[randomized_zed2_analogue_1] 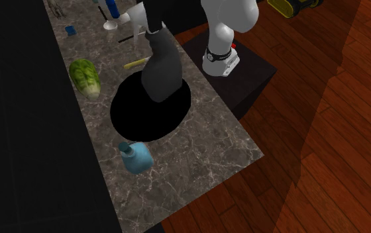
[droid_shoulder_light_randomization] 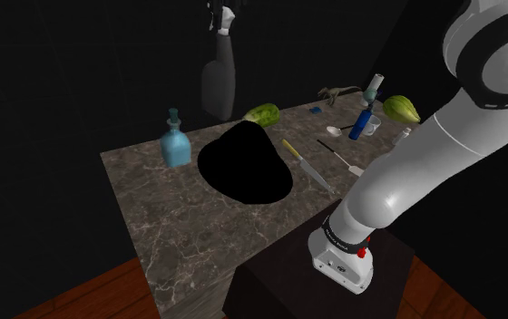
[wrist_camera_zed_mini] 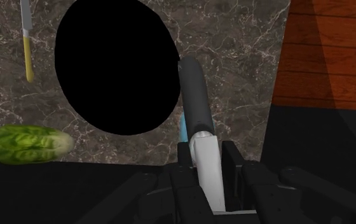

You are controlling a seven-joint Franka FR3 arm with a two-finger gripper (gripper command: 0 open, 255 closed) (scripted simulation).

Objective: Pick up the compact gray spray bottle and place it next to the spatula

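Note:
The gray spray bottle (droid_shoulder_light_randomization: 218, 83) hangs high above the marble counter (droid_shoulder_light_randomization: 170, 208), its dark body pointing down and its white head up in my gripper (droid_shoulder_light_randomization: 216, 14). In the second exterior view the bottle (randomized_zed2_analogue_1: 161, 69) hovers over the black oval hole (randomized_zed2_analogue_1: 148, 106), with the gripper (randomized_zed2_analogue_1: 150, 21) on its top. The wrist view has the bottle (wrist_camera_zed_mini: 196, 102) clasped between my fingers, gripper (wrist_camera_zed_mini: 207, 162) shut on its white neck. A dark-handled, white-headed spatula (droid_shoulder_light_randomization: 339, 153) lies on the counter toward the shoulder view's right, beside a yellow-handled knife (droid_shoulder_light_randomization: 303, 164).
A blue glass bottle (droid_shoulder_light_randomization: 175, 145) stands left of the hole (droid_shoulder_light_randomization: 246, 165). A green lettuce (droid_shoulder_light_randomization: 263, 114) lies behind it. Small items cluster at the far right: a blue tube (droid_shoulder_light_randomization: 362, 123), a green fruit (droid_shoulder_light_randomization: 400, 109), a dinosaur figure (droid_shoulder_light_randomization: 338, 92). Wooden floor (randomized_zed2_analogue_1: 310, 132) lies beyond the counter edge.

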